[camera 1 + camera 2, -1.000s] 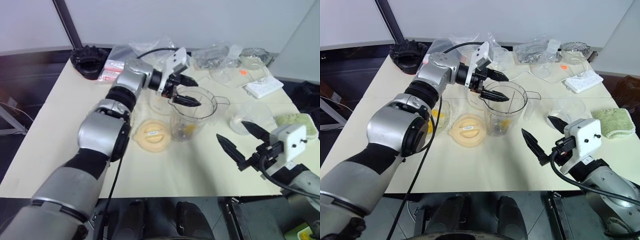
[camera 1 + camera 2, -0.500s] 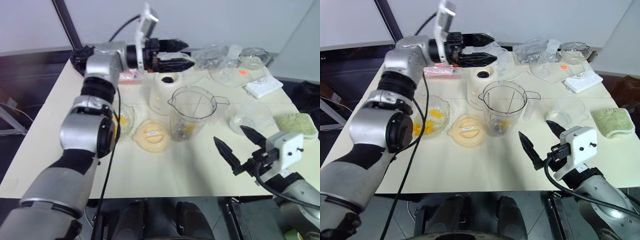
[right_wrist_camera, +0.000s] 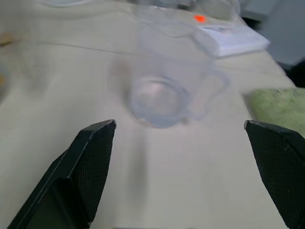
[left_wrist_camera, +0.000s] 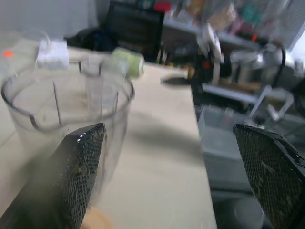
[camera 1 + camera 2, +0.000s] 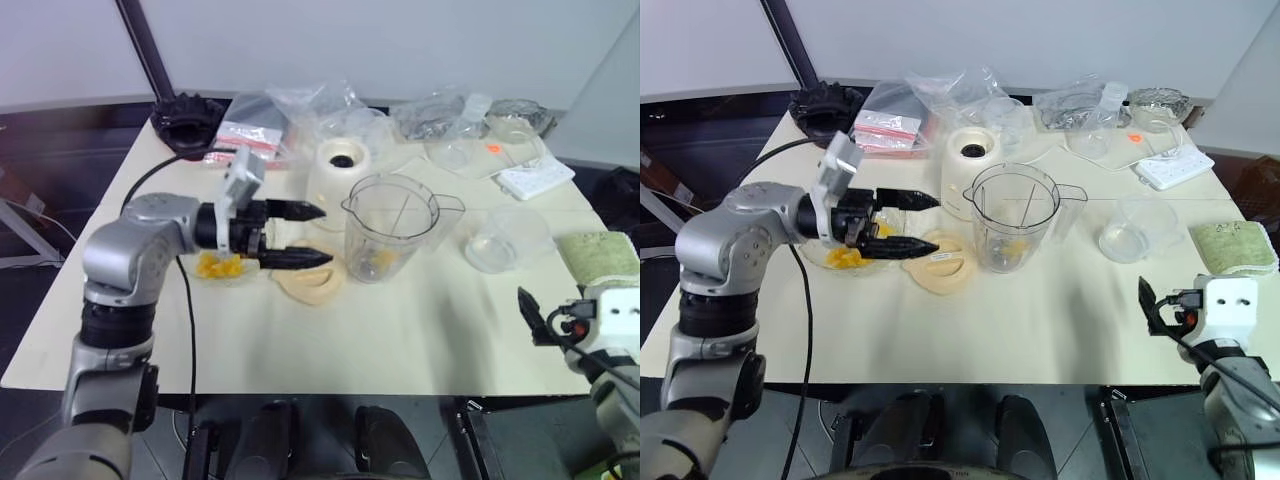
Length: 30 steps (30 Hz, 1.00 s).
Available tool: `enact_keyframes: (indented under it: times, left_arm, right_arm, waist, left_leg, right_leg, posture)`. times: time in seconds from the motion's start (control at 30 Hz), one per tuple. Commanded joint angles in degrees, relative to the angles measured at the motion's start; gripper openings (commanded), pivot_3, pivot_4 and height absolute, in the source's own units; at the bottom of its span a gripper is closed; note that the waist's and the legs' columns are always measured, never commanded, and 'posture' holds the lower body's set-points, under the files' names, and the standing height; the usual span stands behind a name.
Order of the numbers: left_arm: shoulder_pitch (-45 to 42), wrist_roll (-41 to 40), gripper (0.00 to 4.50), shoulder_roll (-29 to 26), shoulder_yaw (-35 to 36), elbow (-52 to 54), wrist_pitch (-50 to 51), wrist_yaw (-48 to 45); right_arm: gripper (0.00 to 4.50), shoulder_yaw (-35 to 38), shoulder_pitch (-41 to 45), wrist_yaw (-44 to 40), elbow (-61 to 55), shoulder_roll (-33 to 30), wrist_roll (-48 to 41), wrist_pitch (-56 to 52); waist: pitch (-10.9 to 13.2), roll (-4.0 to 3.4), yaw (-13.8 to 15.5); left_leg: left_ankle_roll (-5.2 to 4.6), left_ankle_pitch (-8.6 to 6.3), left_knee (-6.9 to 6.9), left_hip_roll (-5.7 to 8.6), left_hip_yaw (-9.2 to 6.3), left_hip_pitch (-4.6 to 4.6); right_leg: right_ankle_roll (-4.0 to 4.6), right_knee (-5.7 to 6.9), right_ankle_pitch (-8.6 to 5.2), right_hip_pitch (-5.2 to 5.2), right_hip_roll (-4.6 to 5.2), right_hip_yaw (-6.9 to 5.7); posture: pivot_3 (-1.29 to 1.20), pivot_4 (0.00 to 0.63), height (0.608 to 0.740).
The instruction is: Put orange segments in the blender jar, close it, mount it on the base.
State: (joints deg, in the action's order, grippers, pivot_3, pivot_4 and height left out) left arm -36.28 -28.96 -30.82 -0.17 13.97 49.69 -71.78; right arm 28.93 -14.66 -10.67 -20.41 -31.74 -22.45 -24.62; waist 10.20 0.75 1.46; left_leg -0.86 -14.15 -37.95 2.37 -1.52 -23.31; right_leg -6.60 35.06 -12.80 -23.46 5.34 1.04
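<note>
The blender jar (image 5: 390, 225) stands upright and uncovered at the table's middle, with a few orange segments (image 5: 378, 262) at its bottom. More orange segments (image 5: 220, 266) lie in a clear bowl to its left. The cream-white base (image 5: 340, 170) stands just behind the jar. My left gripper (image 5: 315, 235) is open and empty, pointing sideways at the jar, above the bowl and the flat peach lid (image 5: 310, 283). The left wrist view has the jar (image 4: 66, 109) close ahead. My right gripper (image 3: 180, 124) is open and empty, low at the table's front right corner.
A small clear measuring cup (image 5: 1130, 228) sits right of the jar, in line with the right gripper. A green cloth (image 5: 1230, 245) and a white power strip (image 5: 1170, 165) lie at the right edge. Plastic bags (image 5: 940, 95) and a black holder (image 5: 825, 105) line the back.
My left gripper has left the jar's mouth, swung up and back, then come down left of the jar over the bowl. My right gripper has dropped away to the right.
</note>
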Motion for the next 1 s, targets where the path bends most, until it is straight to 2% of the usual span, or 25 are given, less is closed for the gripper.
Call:
enact_keyframes:
  times: [0.03, 0.2, 0.37, 1.0]
  left_arm:
    - [1.01, -1.72, 4.47, -0.9, -0.37, 2.76, -0.56, 2.6]
    - [1.91, -3.43, 4.47, -1.25, 0.01, 3.77, -0.12, 6.34]
    - [2.83, -5.57, 4.47, -2.42, -0.1, 5.4, 0.81, 8.54]
    - [3.65, -8.57, 4.47, -4.07, -0.89, 6.68, 0.87, 13.38]
  right_arm:
    - [4.5, -1.05, 6.28, -0.83, 12.5, -1.86, 5.56, 6.95]
    - [4.5, -3.72, 16.82, -2.56, 29.87, -3.5, 10.02, 14.77]
    - [4.5, -5.37, 24.23, -3.96, 41.64, -3.99, 11.9, 20.19]
    - [4.5, -9.35, 40.81, -2.42, 69.03, -3.81, 16.0, 34.1]
  waist:
    - [0.01, -0.01, -0.47]
    - [0.01, -0.06, -1.03]
    - [0.04, -0.18, -1.75]
    - [0.06, -0.22, -2.47]
  left_leg:
    - [-0.01, 0.01, 0.0, 0.0, 0.0, -0.02]
    - [-0.02, 0.01, 0.0, 0.01, 0.03, -0.02]
    - [-0.03, 0.02, 0.01, 0.01, 0.04, -0.02]
    - [-0.03, 0.02, 0.01, 0.01, 0.02, 0.01]
  right_leg:
    - [0.0, 0.01, 0.0, -0.02, -0.05, -0.01]
    - [-0.01, 0.04, 0.01, -0.03, -0.19, 0.01]
    - [-0.02, 0.07, 0.01, -0.04, -0.23, 0.04]
    - [-0.04, 0.07, 0.02, -0.01, -0.29, 0.08]
  posture:
    - [0.0, 0.15, 0.74]
    - [0.0, 0.15, 0.74]
    - [0.0, 0.15, 0.74]
    - [0.0, 0.15, 0.74]
